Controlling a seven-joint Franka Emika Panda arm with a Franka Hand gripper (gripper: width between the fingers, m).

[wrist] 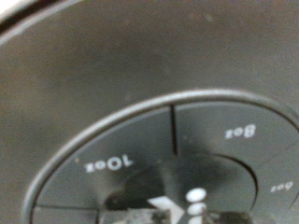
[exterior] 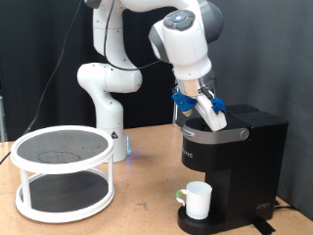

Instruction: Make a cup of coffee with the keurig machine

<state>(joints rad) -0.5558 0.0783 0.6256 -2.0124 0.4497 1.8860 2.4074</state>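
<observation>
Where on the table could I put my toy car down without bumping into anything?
The bare wood at the exterior view's bottom, between the white two-tier rack and the keurig machine, looks free. It is crowded at the machine: the cup sits on its drip base and the end effector presses down on its lid. The rack's shelves also look bare.

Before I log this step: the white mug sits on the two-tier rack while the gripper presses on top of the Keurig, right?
Not quite. The exterior view shows the white mug on the Keurig drip base, under its spout, not on the two-tier rack. The gripper is at the machine's top.
</observation>
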